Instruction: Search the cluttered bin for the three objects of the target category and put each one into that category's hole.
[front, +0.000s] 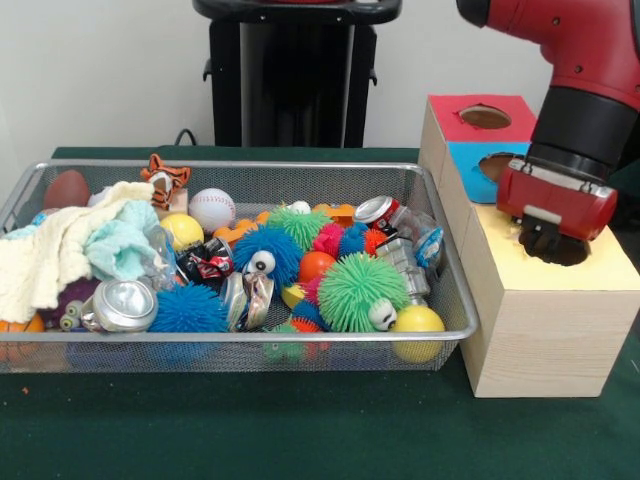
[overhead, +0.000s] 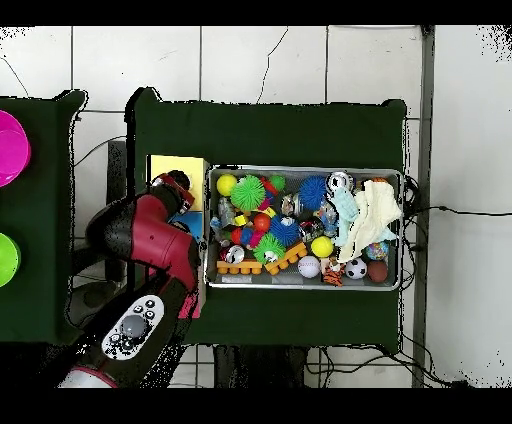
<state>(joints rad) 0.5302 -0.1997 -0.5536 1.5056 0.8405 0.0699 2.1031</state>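
Observation:
The wire mesh bin (front: 250, 337) lies left of the boxes, full of toys; it also shows in the overhead view (overhead: 305, 169). My gripper (front: 553, 238) hangs low over the yellow-topped box (front: 610, 265), right at its dark ragged hole (front: 572, 257), which it mostly covers. I see nothing held in it. In the overhead view the arm partly hides the gripper over the yellow top (overhead: 172, 167). A small speckled red, yellow and blue thing (overhead: 377, 250) shows by the cream cloth; I cannot tell whether it is limp. No other speckled pieces show.
The blue-topped box (front: 470, 165) and red-topped box (front: 480, 118) stand behind the yellow one. The bin holds a green spiky ball (front: 360, 290), a cream cloth (front: 50, 255), a mint cloth (front: 125, 245), a baseball (front: 211, 208), crushed cans and balls.

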